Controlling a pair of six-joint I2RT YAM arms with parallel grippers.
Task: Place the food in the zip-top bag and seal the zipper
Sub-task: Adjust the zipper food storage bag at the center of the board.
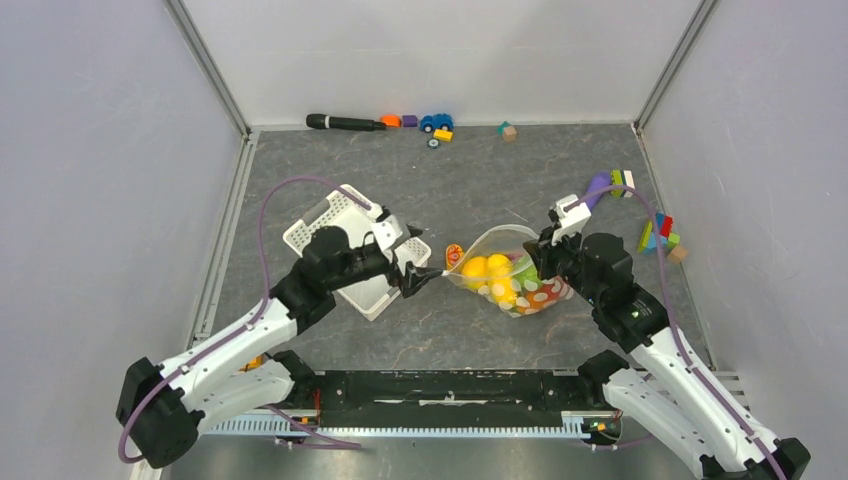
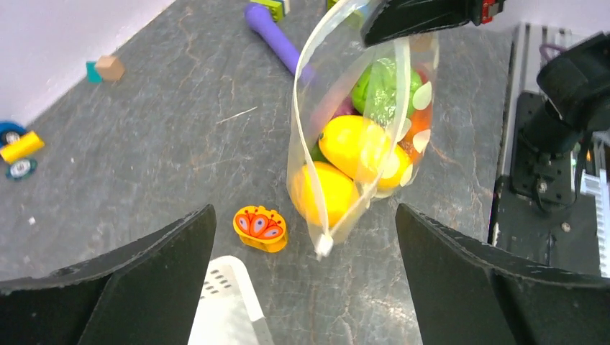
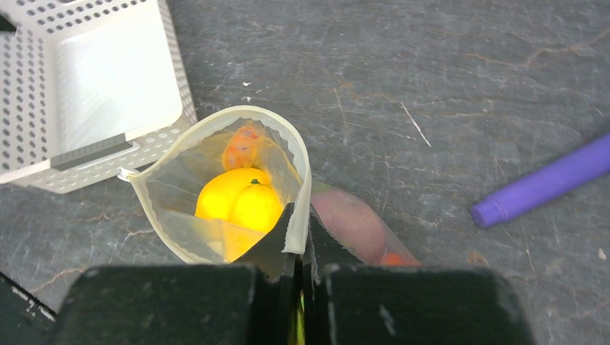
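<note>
Right gripper (image 3: pixel 302 233) on zip-top bag (image 3: pixel 165 190)

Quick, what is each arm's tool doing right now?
Left tool: open, holding nothing.
Right tool: shut on the zip-top bag at its rim.

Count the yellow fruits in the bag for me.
2 clearly, both in the zip-top bag: lower yellow fruit near its free corner, upper yellow fruit just above, mid-bag. A third may hide behind them.
</note>
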